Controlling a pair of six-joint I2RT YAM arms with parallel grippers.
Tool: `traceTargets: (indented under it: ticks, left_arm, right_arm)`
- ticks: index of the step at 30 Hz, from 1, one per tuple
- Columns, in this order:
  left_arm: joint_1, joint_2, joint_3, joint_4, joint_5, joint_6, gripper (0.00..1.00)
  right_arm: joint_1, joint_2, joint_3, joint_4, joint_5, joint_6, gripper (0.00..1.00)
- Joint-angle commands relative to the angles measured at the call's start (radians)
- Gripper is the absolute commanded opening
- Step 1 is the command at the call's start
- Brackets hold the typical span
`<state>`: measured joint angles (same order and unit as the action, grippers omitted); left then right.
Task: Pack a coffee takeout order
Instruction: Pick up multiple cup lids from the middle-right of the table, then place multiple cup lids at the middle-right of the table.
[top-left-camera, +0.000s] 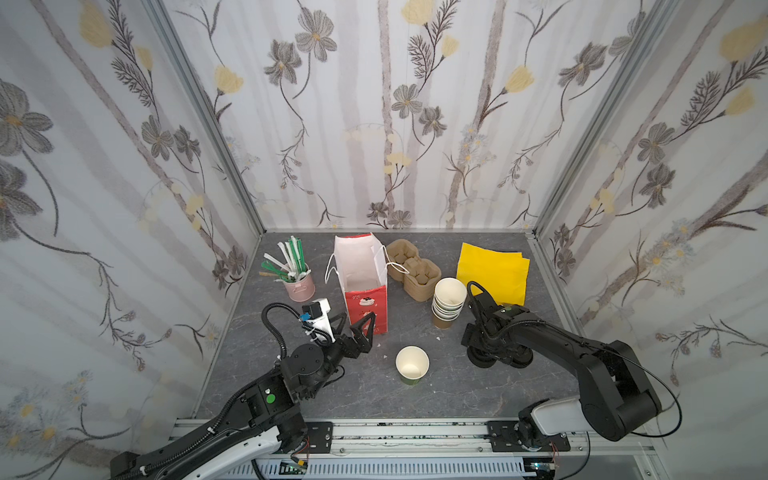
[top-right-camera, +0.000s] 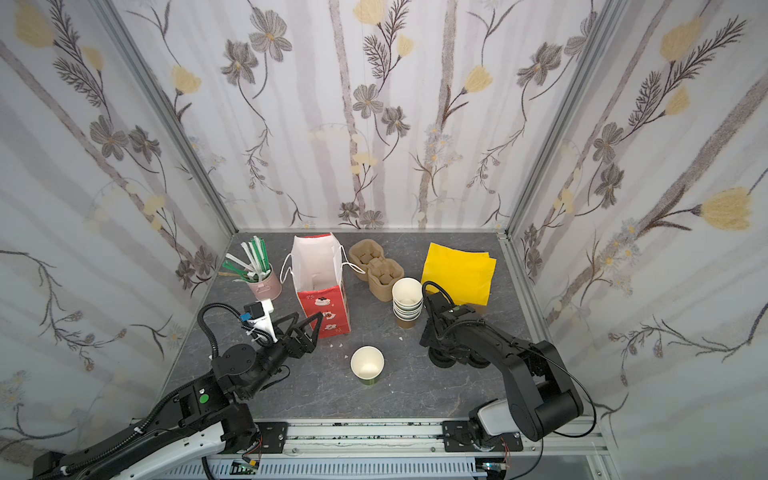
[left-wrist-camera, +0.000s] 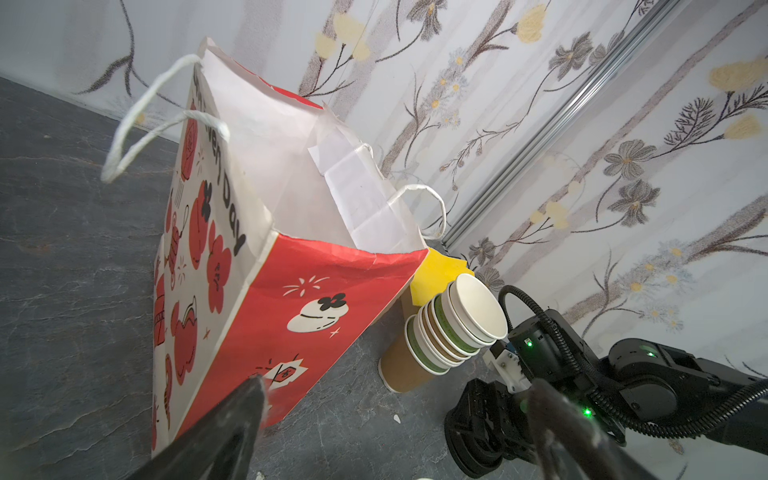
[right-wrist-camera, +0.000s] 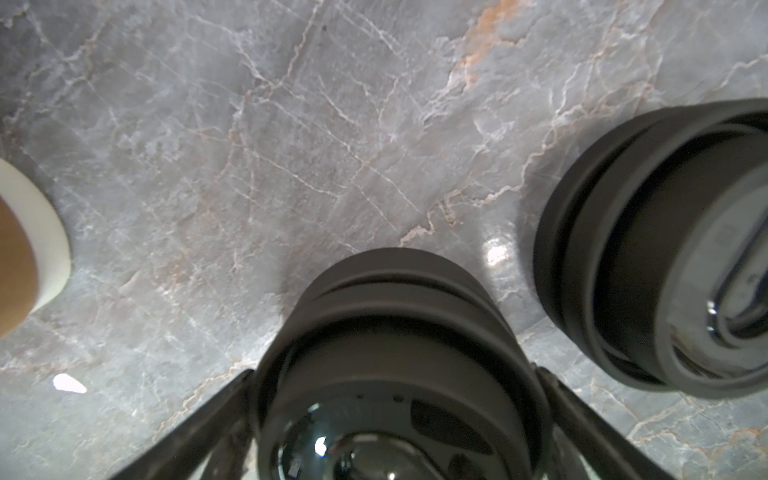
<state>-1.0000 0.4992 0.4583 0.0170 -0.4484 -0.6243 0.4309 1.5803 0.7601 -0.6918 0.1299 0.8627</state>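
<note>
In both top views the lone paper cup (top-left-camera: 412, 365) (top-right-camera: 367, 365) stands upright and lidless on the gray desk (top-left-camera: 478, 395), out front and well apart from everything else. Behind it the red paper bag (top-left-camera: 365, 291) stands open. The left gripper (top-left-camera: 353, 328) hovers close in front of the bag's lower face, fingers spread and holding nothing. At the back, green straws (top-left-camera: 291, 259) poke out of a pink bucket (top-left-camera: 300, 289) and the yellow napkins (top-left-camera: 492, 268) lie flat near the opposite corner. A cardboard cup carrier (top-left-camera: 411, 270) sits between bag and napkins. The cup stack (top-left-camera: 448, 305) stands just beside the right arm (top-left-camera: 540, 338), whose wrist bends down over the black lids (top-left-camera: 482, 359). Over to the left wrist view: the bag fills the frame, mouth wide, the cup stack is beside it and a corner of napkin peeks out behind. The two blurred fingers (left-wrist-camera: 232, 428) stand far apart with only air between them. Now the right wrist view: the right gripper (right-wrist-camera: 392, 374) is spread wide, and one lid stack (right-wrist-camera: 395, 311) sits between its fingers; whether they touch it I cannot tell. A second lid stack (right-wrist-camera: 665, 249) rests near it on the desk.
</note>
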Motion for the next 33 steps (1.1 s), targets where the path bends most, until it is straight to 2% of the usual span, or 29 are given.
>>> traceTargets:
  ticks: [1,8,16,28,33]
  left_arm:
    - [0.002,-0.002,-0.001,0.015,-0.013,0.009,1.0]
    - [0.001,-0.005,-0.001,0.015,-0.018,0.009,1.0]
    - [0.001,0.001,0.002,0.015,-0.019,0.011,1.0]
    - [0.001,-0.002,-0.001,0.015,-0.016,0.011,1.0]
    - [0.003,0.0,0.003,0.015,-0.016,0.013,1.0]
  right_arm:
    - [-0.001,0.007,-0.03,0.038,0.007,0.015,0.99]
    - [-0.004,-0.006,-0.031,0.038,0.005,0.021,0.88]
    - [-0.004,-0.053,-0.015,0.002,0.001,0.018,0.87]
    - [0.052,-0.039,-0.057,0.007,-0.018,-0.012,0.9]
    - [0.052,-0.052,-0.052,-0.021,0.011,-0.026,0.98]
